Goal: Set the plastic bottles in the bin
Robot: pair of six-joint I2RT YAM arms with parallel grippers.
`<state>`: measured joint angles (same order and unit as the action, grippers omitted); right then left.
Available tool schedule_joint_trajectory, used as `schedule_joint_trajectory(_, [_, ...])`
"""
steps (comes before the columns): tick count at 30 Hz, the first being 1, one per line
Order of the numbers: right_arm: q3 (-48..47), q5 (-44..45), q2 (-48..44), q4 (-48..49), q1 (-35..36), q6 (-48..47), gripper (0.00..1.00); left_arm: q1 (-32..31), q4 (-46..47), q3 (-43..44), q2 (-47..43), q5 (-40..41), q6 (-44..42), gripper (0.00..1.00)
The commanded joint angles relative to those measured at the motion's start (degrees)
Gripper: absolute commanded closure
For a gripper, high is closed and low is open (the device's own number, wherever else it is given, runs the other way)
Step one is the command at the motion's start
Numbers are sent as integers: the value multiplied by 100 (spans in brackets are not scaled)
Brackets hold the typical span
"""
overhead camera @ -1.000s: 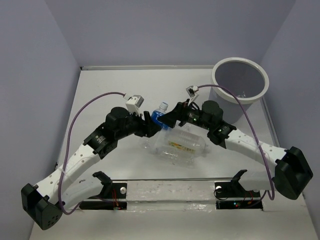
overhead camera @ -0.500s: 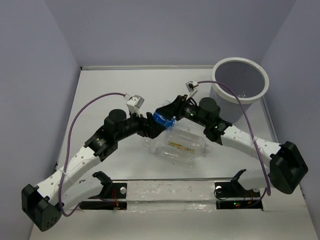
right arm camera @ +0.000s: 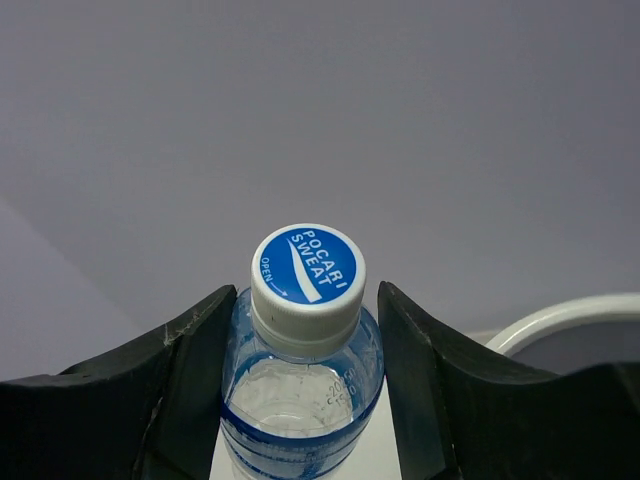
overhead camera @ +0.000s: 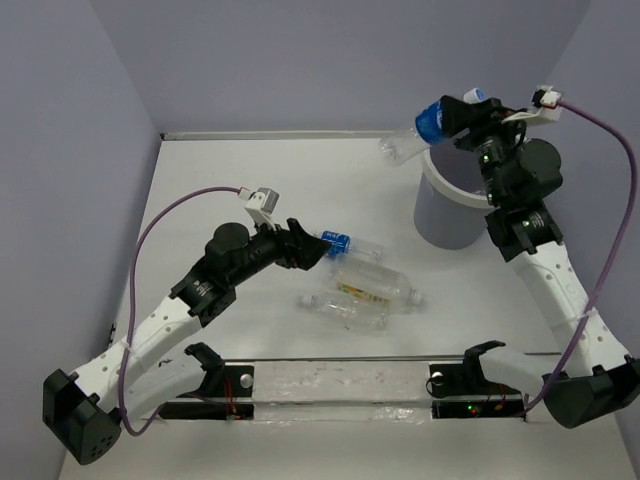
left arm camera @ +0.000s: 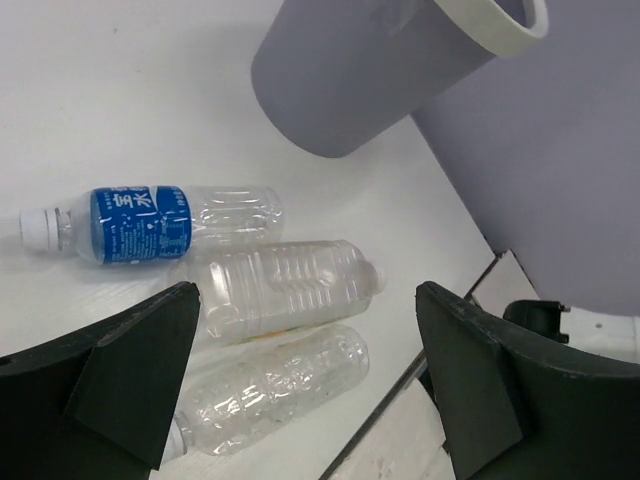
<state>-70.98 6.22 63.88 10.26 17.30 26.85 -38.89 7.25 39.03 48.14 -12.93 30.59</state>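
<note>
Right gripper (overhead camera: 455, 113) is clamped on the clear blue-labelled plastic bottle (overhead camera: 415, 137), held high by the round grey white-rimmed bin (overhead camera: 445, 215) (base seems outside the rim). Bring it over centre before release. Left gripper (overhead camera: 306, 245): fingers apart, nr the table bottles (overhead camera: 365, 290).

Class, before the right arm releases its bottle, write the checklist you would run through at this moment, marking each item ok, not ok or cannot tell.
1. Right end effector shut on the Pocari Sweat bottle: ok.
2. That bottle fully over the bin opening: cannot tell; in the top view its base pokes past the rim.
3. Bin standing on the table: ok.
4. Left end effector open and empty: ok.
5. All bottles binned: not ok; the blue-labelled bottle, large bottle and third clear bottle lie on the table.
</note>
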Motion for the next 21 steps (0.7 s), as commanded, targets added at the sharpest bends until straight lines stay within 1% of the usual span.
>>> schedule_joint_trajectory(1, [-838, 1993, -51, -253, -34, -1909, 73, -13, 234, 35, 388, 668, 421, 1])
schedule_joint_trajectory(3, [-961, 2321, 54, -244, -253, -2436, 73, -13, 242, 26, 634, 870, 535, 1])
schedule_joint_trajectory(6, [-830, 2594, 186, -226, -447, -2841, 73, -13, 443, -70, 925, 1116, 773, 1])
schedule_joint_trajectory(8, [-672, 2744, 222, -218, -587, -2913, 73, -13, 471, -106, 1204, 1231, 931, 1])
schedule_joint_trajectory(9, [-584, 2762, 230, -218, -640, -2922, 73, -13, 479, -106, 1302, 1571, 957, 1])
schedule_joint_trajectory(11, [-365, 2771, 274, -191, -876, -2896, 73, -13, 471, -79, 1635, 1767, 1036, 1])
schedule_joint_trajectory(13, [-242, 2500, 292, -200, -1053, -2721, 72, -13, 488, -27, 1951, 2013, 1081, 1])
schedule_joint_trajectory(14, [-223, 2437, 309, -226, -1105, -2712, 56, -13, 514, -18, 2075, 2127, 1176, 1])
schedule_joint_trajectory(15, [-249, 2376, 353, -453, -1106, -2651, 42, -13, 610, 34, 2190, 2136, 1221, 1])
schedule_joint_trajectory(16, [-380, 2280, 484, -638, -1106, -2493, 23, -13, 664, 70, 2304, 2145, 1274, 1])
schedule_joint_trajectory(17, [-451, 2235, 546, -813, -1106, -2440, 1, -13, 699, 114, 2566, 2145, 1326, 1])
schedule_joint_trajectory(18, [-513, 2156, 599, -1146, -1106, -2317, 0, -4, 743, 227, 2682, 2137, 1431, 1])
schedule_joint_trajectory(19, [-531, 1990, 626, -1306, -1106, -2272, 0, -4, 761, 298, 2944, 2137, 1476, 1])
schedule_joint_trajectory(21, [-444, 1822, 539, -1482, -1106, -2097, 0, 22, 822, 456, 3174, 2154, 1625, 1])
